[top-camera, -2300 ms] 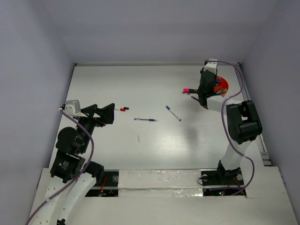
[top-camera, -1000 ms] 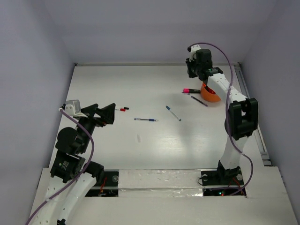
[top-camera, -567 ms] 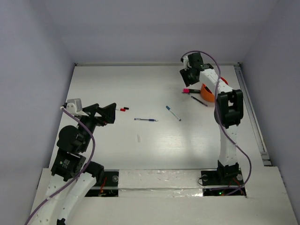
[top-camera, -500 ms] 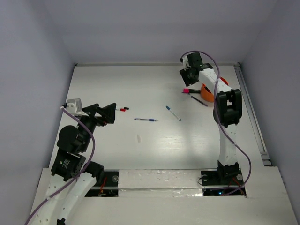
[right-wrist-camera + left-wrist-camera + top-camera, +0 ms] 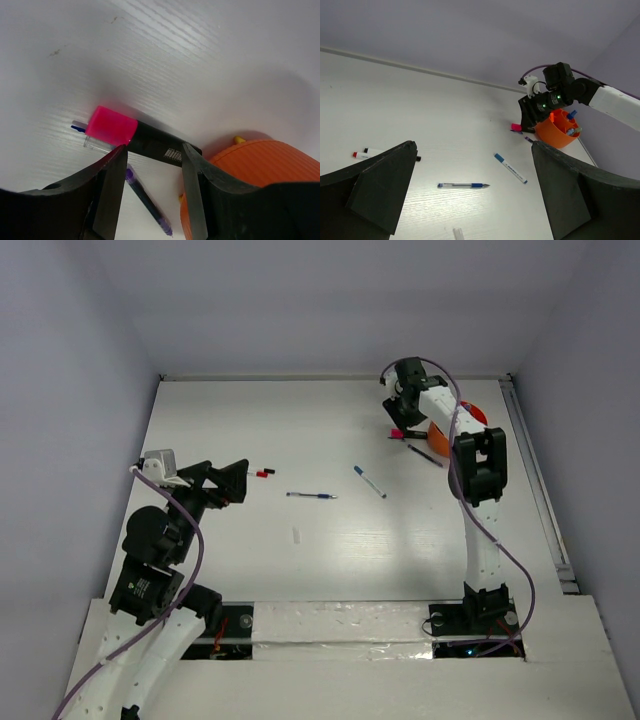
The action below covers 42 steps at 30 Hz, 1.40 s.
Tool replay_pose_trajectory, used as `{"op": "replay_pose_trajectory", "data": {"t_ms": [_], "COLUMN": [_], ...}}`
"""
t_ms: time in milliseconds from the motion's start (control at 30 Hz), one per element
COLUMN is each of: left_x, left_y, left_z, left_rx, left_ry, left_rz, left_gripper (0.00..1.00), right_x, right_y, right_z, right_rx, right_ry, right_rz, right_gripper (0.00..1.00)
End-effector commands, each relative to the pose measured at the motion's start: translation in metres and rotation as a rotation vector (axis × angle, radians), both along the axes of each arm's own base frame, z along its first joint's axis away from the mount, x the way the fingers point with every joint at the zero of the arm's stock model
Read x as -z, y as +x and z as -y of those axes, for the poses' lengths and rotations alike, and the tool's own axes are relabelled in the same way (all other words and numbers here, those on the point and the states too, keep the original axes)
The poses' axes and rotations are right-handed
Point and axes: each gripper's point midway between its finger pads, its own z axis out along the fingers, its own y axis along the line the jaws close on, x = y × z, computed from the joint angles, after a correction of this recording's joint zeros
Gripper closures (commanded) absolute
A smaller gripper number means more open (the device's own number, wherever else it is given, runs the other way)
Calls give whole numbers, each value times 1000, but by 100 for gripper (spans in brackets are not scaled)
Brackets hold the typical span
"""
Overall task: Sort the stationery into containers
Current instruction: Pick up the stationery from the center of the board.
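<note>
The right gripper (image 5: 153,146), jaws half spread and empty, hangs over the pink marker (image 5: 111,126) lying on the table (image 5: 300,430) just beside the orange cup (image 5: 260,170), seemingly lined up to lift it in, while the left gripper (image 5: 473,145) hovers wide open far across

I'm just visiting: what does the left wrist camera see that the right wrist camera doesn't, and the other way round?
Only the left wrist view: the wide table with a blue pen, a blue-capped white pen, a red-tipped item, and the right arm seen from outside. Only the right wrist view: the right gripper, jaws open, framing the pink-capped marker, close enough to show its printed label, and a small clear piece by the cap. Both: that marker lying on the table beside the orange cup.
</note>
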Motion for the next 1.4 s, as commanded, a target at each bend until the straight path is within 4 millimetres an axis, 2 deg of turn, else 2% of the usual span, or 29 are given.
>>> {"op": "replay_pose_trajectory", "data": {"t_ms": [0,300,533,700,767,867,933,1367], "left_x": [-7,-6,-7,-6,-5,-6,-5,3], "left_y": [3,3,3,4,5,4,5,13], "left_z": [0,1,1,2,2,2,0,-1], "left_rx": [-2,3,3,3,4,4,-5,-17], "left_ry": [-7,-6,-6,-5,-4,-6,-6,3], "left_rz": [31,28,30,27,24,30,25,-4], "left_gripper": [1,1,1,1,1,1,1,1], "right_x": [-9,17,28,32,31,34,38,58], "right_y": [-2,-4,2,6,12,14,14,15], "right_z": [4,10,-3,-8,-9,-13,-14,-23], "right_rx": [-26,-46,-104,-117,-121,-127,-129,-127], "right_ry": [-33,-80,-28,-9,-4,12,18,243], "right_rz": [-16,-78,-78,-71,-42,-32,-38,-115], "right_gripper": [47,47,47,59,60,56,47,49]}}
